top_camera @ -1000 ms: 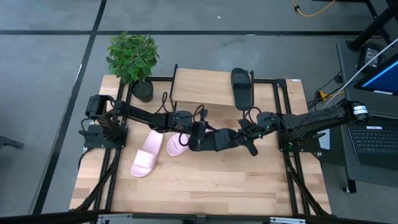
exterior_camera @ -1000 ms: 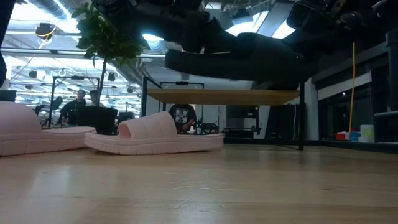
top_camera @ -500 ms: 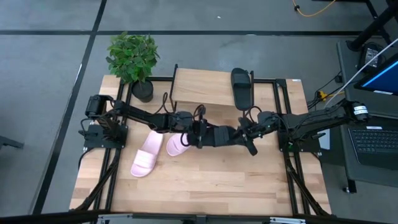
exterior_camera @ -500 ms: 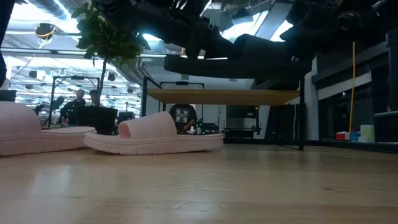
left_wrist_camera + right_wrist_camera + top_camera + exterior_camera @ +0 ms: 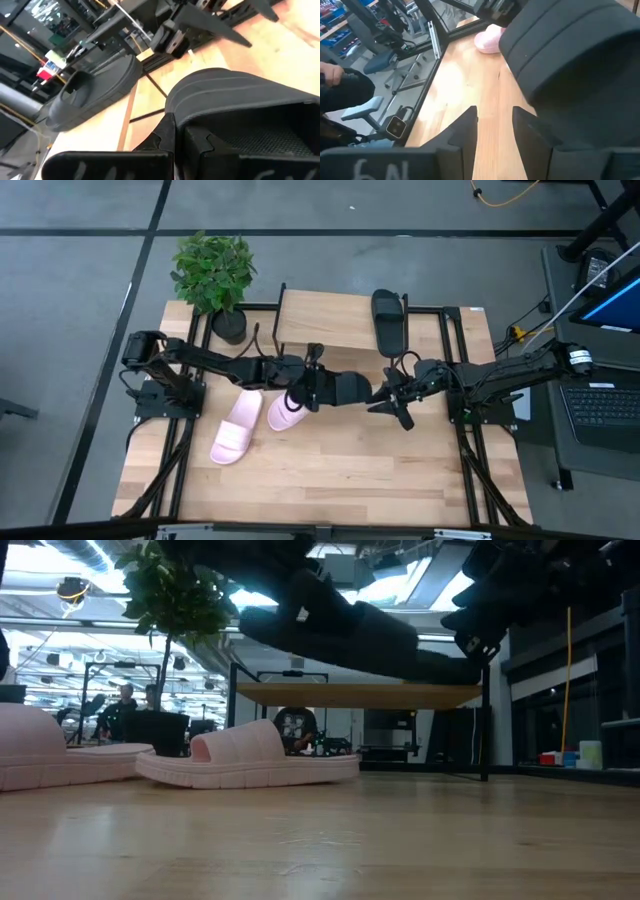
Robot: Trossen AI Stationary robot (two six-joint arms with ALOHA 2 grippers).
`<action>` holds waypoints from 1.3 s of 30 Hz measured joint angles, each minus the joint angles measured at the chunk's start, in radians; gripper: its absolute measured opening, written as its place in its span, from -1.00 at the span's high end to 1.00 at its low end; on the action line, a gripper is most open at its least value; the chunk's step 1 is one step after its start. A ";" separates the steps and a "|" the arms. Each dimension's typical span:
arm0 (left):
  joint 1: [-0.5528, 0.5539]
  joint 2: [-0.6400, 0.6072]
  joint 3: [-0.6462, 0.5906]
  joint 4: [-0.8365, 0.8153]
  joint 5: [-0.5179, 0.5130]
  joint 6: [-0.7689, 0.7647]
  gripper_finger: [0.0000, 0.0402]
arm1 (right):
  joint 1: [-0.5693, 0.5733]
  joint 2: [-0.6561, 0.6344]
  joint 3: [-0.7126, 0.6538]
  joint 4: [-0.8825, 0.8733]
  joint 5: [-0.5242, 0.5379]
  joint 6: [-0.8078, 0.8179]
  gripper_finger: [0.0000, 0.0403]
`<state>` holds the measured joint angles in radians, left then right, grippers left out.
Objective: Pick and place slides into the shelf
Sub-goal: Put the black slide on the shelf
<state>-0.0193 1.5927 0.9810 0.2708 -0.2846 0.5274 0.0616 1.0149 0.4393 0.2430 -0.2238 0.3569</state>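
Observation:
One black slide [image 5: 347,389] hangs above the table's middle, with my left gripper [image 5: 312,388] shut on its left end; the low view shows this slide [image 5: 340,635] tilted, its right end lower. My right gripper [image 5: 381,396] stands open just off that right end, and its wrist view has the slide [image 5: 570,60] beside the open fingers [image 5: 465,132]. Another black slide [image 5: 388,321] lies on the shelf [image 5: 325,320] by its sole. Two pink slides [image 5: 236,428] [image 5: 285,412] lie on the table near my left arm. My left gripper holds the black slide by its end toward the table's left [image 5: 195,145], coming level from the table's left, along the slide. The slide's strap [image 5: 230,95] lies ahead of the fingers, which the slide mostly hides. The slide is lifted clear and tilted. My right gripper's open fingers stand by the slide's right end; whether one touches it I cannot tell.
A potted plant [image 5: 213,272] stands at the table's far left corner, beside the shelf. Black frame rails [image 5: 455,360] run along the table's sides. The table's near half [image 5: 330,480] is mostly bare wood. A person's hand [image 5: 332,75] shows beyond the table.
My right gripper has opened and let go of the black slide. My left gripper has shut on the slide's left end and drawn it a little toward the table's far edge. The slide, level before, now tips with its right end lower.

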 joint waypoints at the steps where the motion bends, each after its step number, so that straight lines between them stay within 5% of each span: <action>1: -0.003 -0.006 0.000 -0.015 -0.011 -0.001 0.99 | 0.000 0.000 0.000 -0.003 0.000 0.000 0.40; 5: -0.012 -0.025 0.000 -0.018 -0.046 0.000 0.99 | 0.000 0.000 0.000 -0.033 -0.007 -0.014 0.54; 10: -0.009 -0.025 0.000 0.026 -0.099 -0.019 0.99 | 0.000 0.000 0.000 -0.109 -0.023 -0.063 0.94; 17: 0.027 -0.025 0.000 0.177 -0.118 -0.081 1.00 | 0.001 0.001 0.000 -0.113 0.026 -0.124 0.98; 25: 0.065 -0.025 0.000 0.310 -0.318 -0.149 1.00 | 0.001 0.005 0.000 -0.117 0.126 -0.154 0.99; 34: 0.139 0.061 0.001 0.469 -0.344 -0.260 1.00 | 0.001 0.005 0.000 -0.111 0.305 -0.260 0.99; 39: 0.166 0.119 0.054 0.498 -0.499 -0.264 1.00 | 0.001 0.005 -0.001 -0.099 0.348 -0.280 0.99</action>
<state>0.1472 1.7118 1.0346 0.7690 -0.7832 0.2630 0.0628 1.0203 0.4385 0.1441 0.1239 0.0768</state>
